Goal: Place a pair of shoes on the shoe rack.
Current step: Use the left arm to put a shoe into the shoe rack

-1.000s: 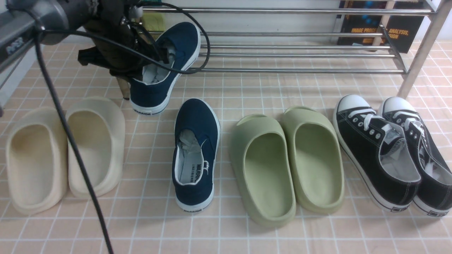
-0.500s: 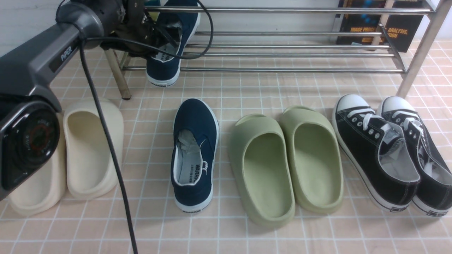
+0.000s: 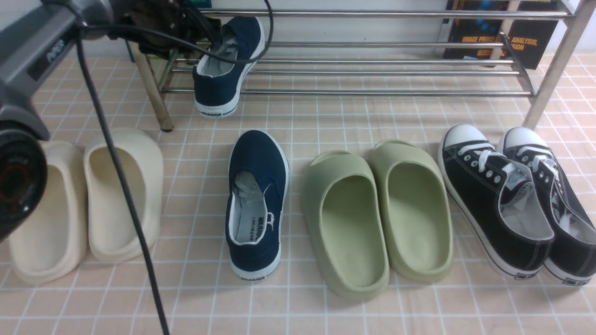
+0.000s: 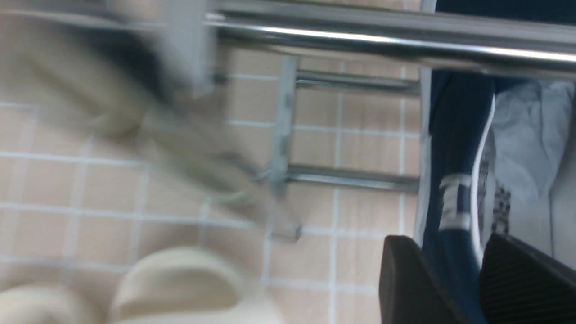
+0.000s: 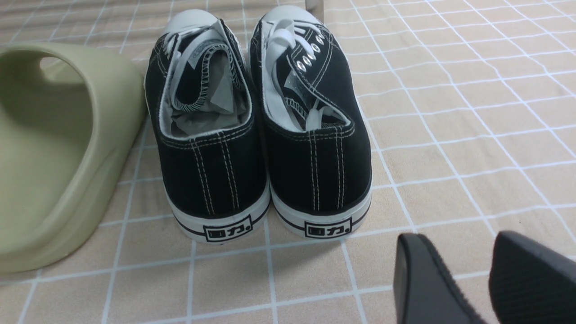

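One navy slip-on shoe (image 3: 226,70) is at the left end of the chrome shoe rack (image 3: 372,72), tilted across the lower bars with its heel out over the front bar. My left gripper (image 3: 198,35) is open around its side wall. In the left wrist view the open gripper (image 4: 454,288) is around the navy wall (image 4: 454,148) under a rack bar (image 4: 382,40). The other navy shoe (image 3: 256,204) lies on the floor, toe towards the rack. My right gripper (image 5: 468,288) is open and empty above the floor, behind the black sneakers; it does not show in the front view.
Cream slippers (image 3: 121,190) lie on the floor at left and green slippers (image 3: 344,223) right of the floor shoe. Black lace-up sneakers (image 3: 493,200) lie at far right, also in the right wrist view (image 5: 211,135). Rack legs (image 3: 151,90) stand at both ends. A book (image 3: 526,37) stands behind.
My left arm has moved the navy shoe a little higher at the rack's left end. The other shoes have not moved.
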Robot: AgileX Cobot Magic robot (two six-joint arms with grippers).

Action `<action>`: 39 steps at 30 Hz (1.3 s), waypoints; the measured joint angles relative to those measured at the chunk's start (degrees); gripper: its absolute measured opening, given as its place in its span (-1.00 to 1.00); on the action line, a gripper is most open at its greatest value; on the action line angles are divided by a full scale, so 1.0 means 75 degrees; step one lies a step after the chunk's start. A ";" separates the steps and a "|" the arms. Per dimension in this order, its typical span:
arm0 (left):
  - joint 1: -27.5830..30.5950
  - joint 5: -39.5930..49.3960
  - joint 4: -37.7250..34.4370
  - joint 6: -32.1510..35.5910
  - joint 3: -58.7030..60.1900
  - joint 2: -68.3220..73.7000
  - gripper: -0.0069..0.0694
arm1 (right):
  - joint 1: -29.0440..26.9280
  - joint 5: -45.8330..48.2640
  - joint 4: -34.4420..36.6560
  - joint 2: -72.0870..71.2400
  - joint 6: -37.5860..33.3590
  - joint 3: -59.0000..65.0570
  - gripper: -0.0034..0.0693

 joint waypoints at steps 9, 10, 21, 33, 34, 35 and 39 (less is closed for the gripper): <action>0.0000 0.0836 -0.0592 0.1104 0.1216 -0.0334 -0.70 | 0.0000 0.0000 0.0000 0.0000 0.0000 0.0000 -0.25; 0.0000 0.0576 -0.0723 0.1115 0.1462 -0.0222 -0.74 | 0.0000 0.0000 0.0000 0.0000 0.0000 0.0000 -0.25; 0.0000 -0.1559 -0.1594 0.0854 0.1867 0.0472 -0.79 | 0.0000 0.0000 0.0000 0.0000 0.0000 0.0000 -0.25; 0.0000 -0.1967 -0.1344 0.0663 0.1867 0.0316 -0.77 | 0.0000 0.0000 0.0000 0.0000 0.0000 0.0000 -0.25; 0.0000 -0.1732 -0.1219 0.0663 0.1867 0.0218 -0.77 | 0.0000 0.0000 0.0000 0.0000 0.0000 0.0000 -0.25; 0.0000 -0.1482 -0.1064 0.0663 0.1867 0.0044 -0.76 | 0.0000 0.0000 0.0000 0.0000 0.0000 0.0000 -0.25; 0.0000 -0.0527 -0.0694 0.0671 0.1867 -0.0936 -0.76 | 0.0000 0.0000 0.0000 0.0000 0.0000 0.0000 -0.25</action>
